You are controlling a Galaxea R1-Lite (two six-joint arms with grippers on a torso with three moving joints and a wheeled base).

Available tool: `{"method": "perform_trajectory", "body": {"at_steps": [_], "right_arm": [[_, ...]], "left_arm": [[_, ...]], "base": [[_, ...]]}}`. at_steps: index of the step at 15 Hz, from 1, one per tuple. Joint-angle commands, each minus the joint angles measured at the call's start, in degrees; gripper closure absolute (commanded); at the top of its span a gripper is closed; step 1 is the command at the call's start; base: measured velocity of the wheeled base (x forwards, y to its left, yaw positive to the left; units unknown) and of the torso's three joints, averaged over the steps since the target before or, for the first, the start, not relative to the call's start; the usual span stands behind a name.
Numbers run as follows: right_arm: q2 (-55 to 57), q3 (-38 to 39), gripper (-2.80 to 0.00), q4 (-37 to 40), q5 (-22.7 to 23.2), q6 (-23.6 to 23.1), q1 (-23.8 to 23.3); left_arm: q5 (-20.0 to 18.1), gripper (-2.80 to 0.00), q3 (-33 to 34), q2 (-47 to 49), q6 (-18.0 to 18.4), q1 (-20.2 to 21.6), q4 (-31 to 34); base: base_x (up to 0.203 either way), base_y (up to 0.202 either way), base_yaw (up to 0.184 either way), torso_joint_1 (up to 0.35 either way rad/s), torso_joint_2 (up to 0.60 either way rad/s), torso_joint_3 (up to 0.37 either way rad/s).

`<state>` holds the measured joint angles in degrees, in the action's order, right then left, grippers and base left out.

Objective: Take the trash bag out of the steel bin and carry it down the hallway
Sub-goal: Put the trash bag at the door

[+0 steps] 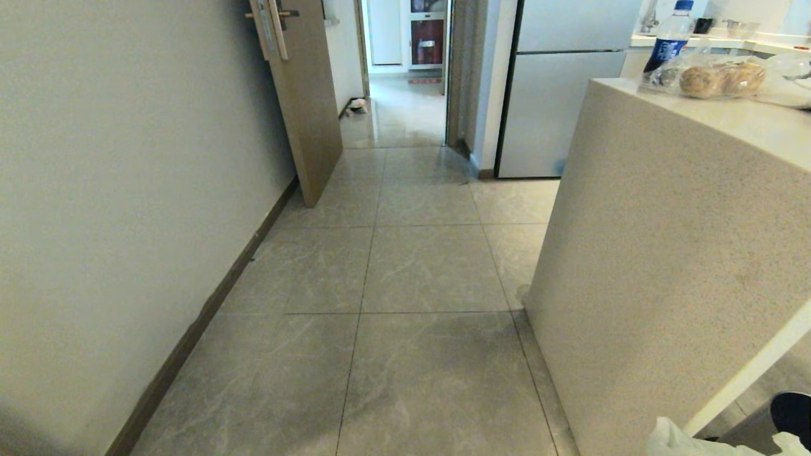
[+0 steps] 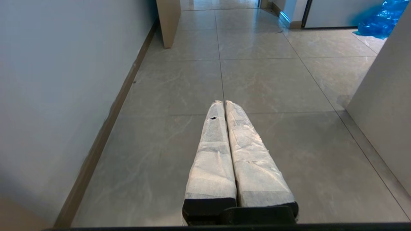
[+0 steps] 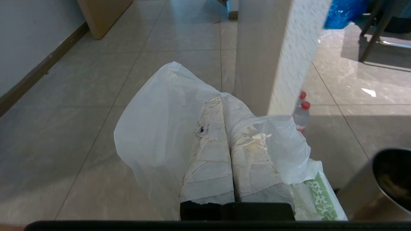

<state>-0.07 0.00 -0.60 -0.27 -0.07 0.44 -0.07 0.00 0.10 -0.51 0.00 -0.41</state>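
i see my right gripper [image 3: 224, 100] clenched on the trash bag [image 3: 160, 128], whose white plastic drapes over both fingers above the hallway [image 1: 393, 272] tiles. the steel bin [image 3: 382, 186] stands just beside it, near the speckled counter [image 1: 665, 253]. my left gripper [image 2: 224, 102] is clenched on nothing, pointing along the floor beside the wall [image 1: 127, 158].
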Motion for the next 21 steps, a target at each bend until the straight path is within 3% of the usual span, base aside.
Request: {"method": "perform_trajectory", "body": {"at_steps": [1,21], "right_arm": [[0.0,0.0,0.00,0.0,0.0,0.0,0.0],[0.0,0.0,0.00,0.0,0.0,0.0,0.0]], "left_arm": [[0.0,0.00,0.0,0.0,0.0,0.0,0.0],[0.0,0.00,0.0,0.0,0.0,0.0,0.0]], "base": [[0.191,0.000,-0.001,0.002,0.00,0.005],[0.189,0.000,0.002,0.002,0.00,0.003]]}}
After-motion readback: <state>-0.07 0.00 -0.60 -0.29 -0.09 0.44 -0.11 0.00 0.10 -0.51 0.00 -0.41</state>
